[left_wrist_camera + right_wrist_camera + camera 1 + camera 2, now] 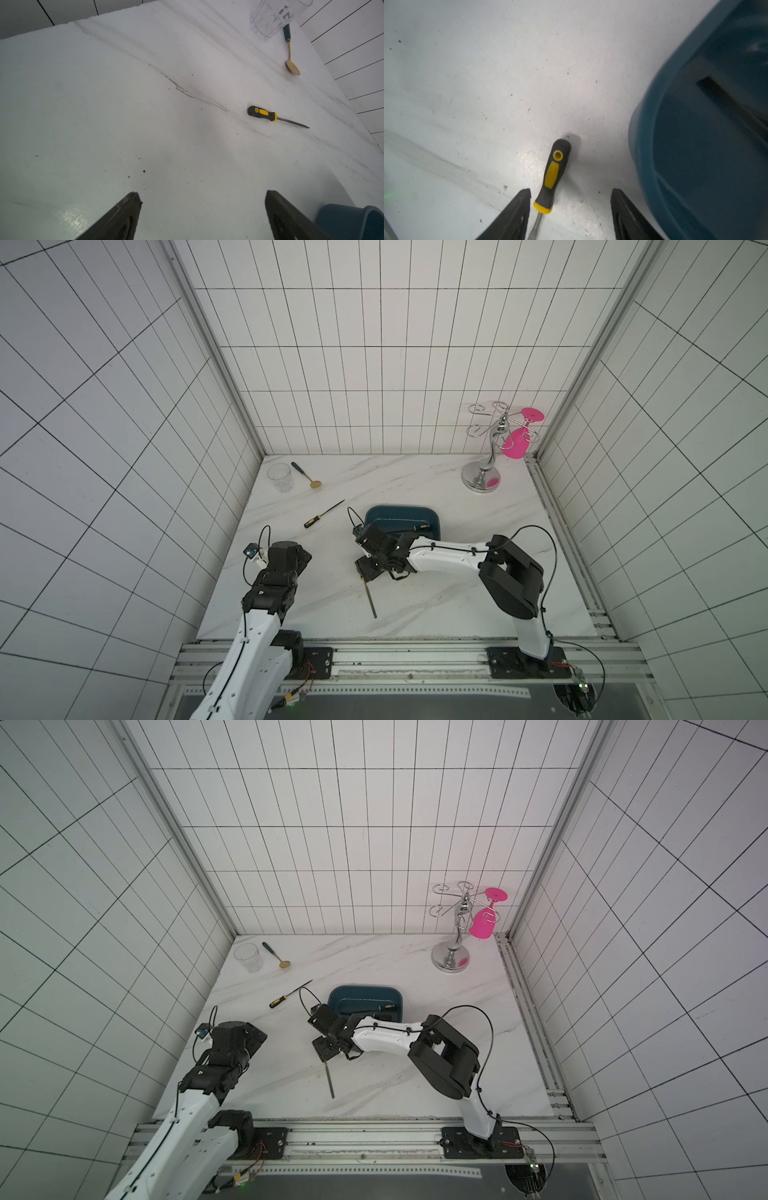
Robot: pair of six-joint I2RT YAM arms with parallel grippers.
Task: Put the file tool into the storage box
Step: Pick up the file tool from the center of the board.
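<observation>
Three yellow-and-black-handled file tools show. One file point(371, 597) point(330, 1079) lies on the marble under my right gripper point(571, 191); its handle point(553, 172) sits between the spread jaws, close to one finger and clear of the other, and nothing is gripped. A second file point(322, 515) point(264, 113) lies on the table left of the storage box point(399, 512) point(365, 990) point(643, 124). A third file point(415, 526) lies inside the dark teal box. My left gripper point(203, 197) hovers open and empty over bare table, the box corner point(353, 220) beside it.
A clear glass point(280, 477) and a gold spoon point(305, 475) sit at the back left. A chrome glass rack point(482, 472) with a hanging pink glass point(515, 441) stands at the back right. Tiled walls enclose three sides; a metal rail point(395, 655) runs along the front.
</observation>
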